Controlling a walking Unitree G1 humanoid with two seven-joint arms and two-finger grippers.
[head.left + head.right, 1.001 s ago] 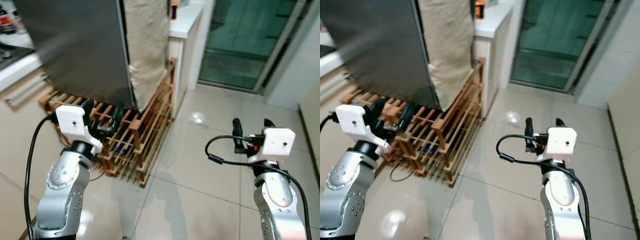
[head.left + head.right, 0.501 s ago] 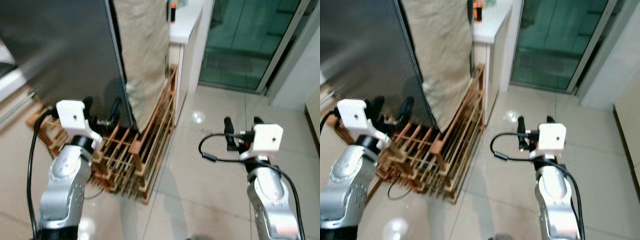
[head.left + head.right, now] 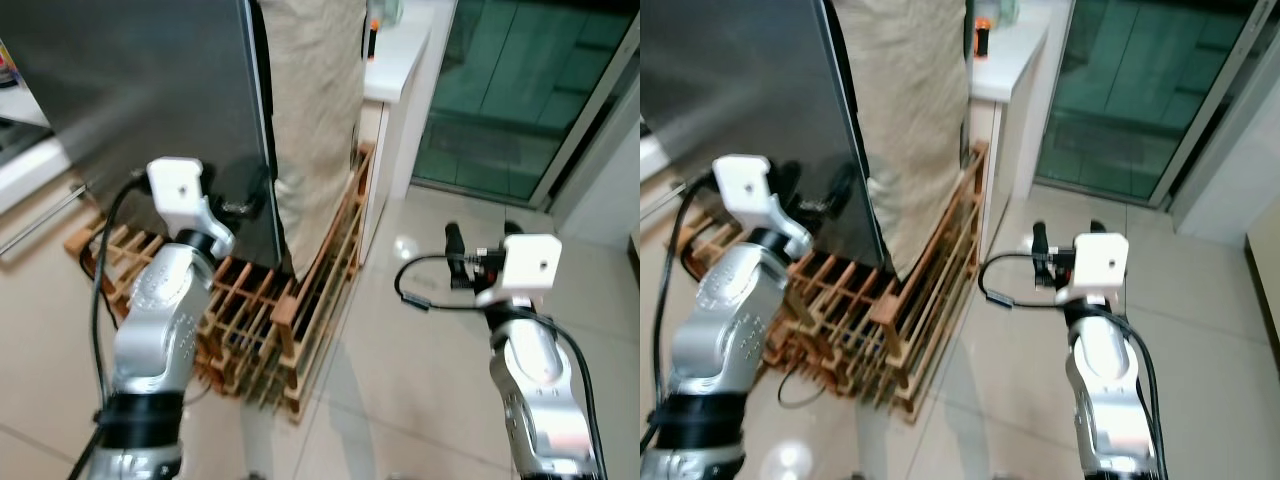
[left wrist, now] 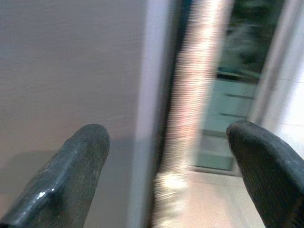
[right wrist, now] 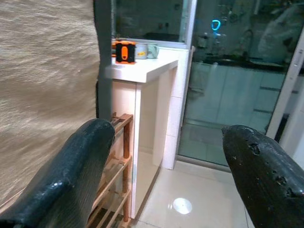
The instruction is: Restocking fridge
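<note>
Risen up against the fridge door (image 3: 150, 90), left gripper (image 3: 245, 200) spread apart straddling its upright right edge, nearer than equally spread right gripper (image 3: 478, 240).

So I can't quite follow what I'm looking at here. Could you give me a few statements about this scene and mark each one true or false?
1. The left gripper is raised in front of the dark fridge door. True.
2. The right gripper is holding a bottle. False: its fingers are open and empty, over the tiled floor.
3. A wooden rack stands on the floor under the fridge. True.
4. A beige cloth lies spread on the floor. False: it hangs down beside the fridge door.
5. An orange item sits on the white counter. True.
</note>
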